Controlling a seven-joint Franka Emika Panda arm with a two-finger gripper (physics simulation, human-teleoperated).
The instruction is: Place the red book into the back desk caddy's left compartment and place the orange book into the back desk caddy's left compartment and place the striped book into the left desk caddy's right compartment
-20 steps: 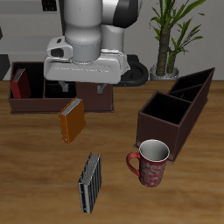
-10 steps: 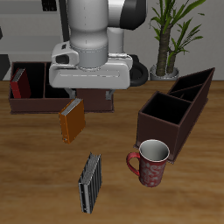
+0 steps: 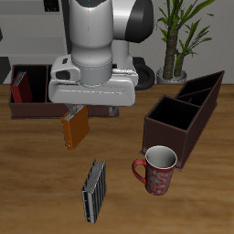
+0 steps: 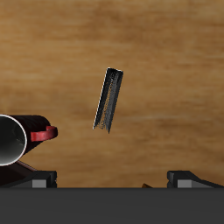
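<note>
- We can see only the ends of the pincer in the exterior view, since the arm's pale housing covers the rest; in the wrist view its two dark fingers (image 4: pixel 188 178) stand well apart, so the pincer (image 4: pixel 109 179) is spread and pinching nothing.
- The striped book (image 3: pixel 93 190) stands upright on the wooden desk (image 3: pixel 37 183) ahead of the pincer, a slim slab with fine ribbed lines.
- The orange book (image 3: pixel 74 126) lies just under the arm, its upper end hidden by the housing.
- The red book (image 3: pixel 19 88) stands in the back caddy (image 3: pixel 27 108), a dark box partly blocked by the arm.
- The left caddy (image 3: pixel 183 119) is a dark open box with several compartments.
- A red patterned mug (image 3: pixel 156 170) with a pale rim sits beside it; the wrist view cuts it off.
</note>
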